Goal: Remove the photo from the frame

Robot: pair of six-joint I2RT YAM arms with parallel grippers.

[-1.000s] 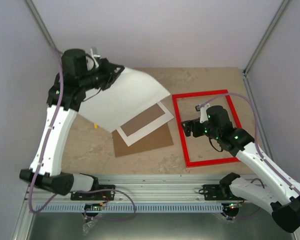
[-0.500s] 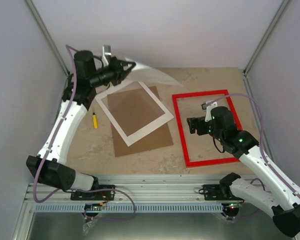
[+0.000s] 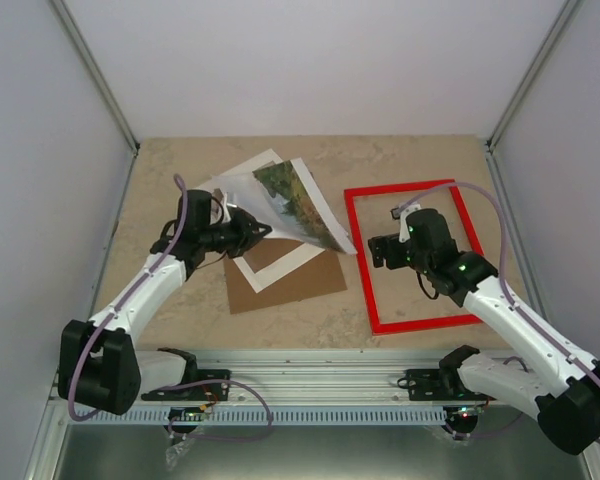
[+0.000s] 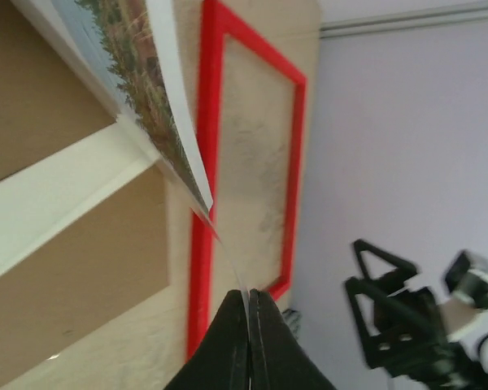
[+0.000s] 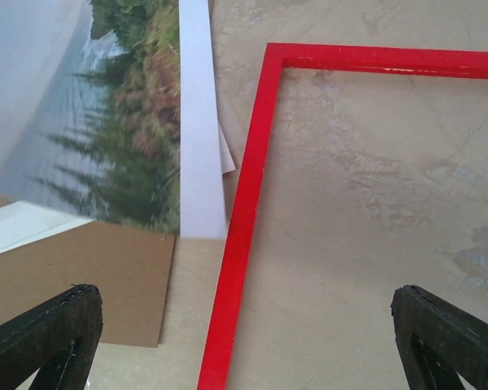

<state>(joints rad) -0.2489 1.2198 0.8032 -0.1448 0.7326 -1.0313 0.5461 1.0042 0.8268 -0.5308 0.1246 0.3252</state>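
The photo, a landscape print with trees and pale sky, hangs picture side up over the table's middle. It slopes from my left gripper toward the frame. That gripper is shut on the photo's thin edge, and in the left wrist view the black fingers pinch the sheet. The red frame lies flat on the table at the right with bare tabletop inside it. My right gripper hovers open above the frame's left bar, one finger on each side of it, holding nothing. The photo's corner shows beside that bar.
A white cut-out mat lies on a brown backing board under the photo, left of the frame. Pale enclosure walls stand at the left, back and right. A metal rail with the arm bases runs along the near edge.
My left arm has swung the photo down from the back left and turned it over, so its picture side now faces up above the mat. The right arm has barely moved.
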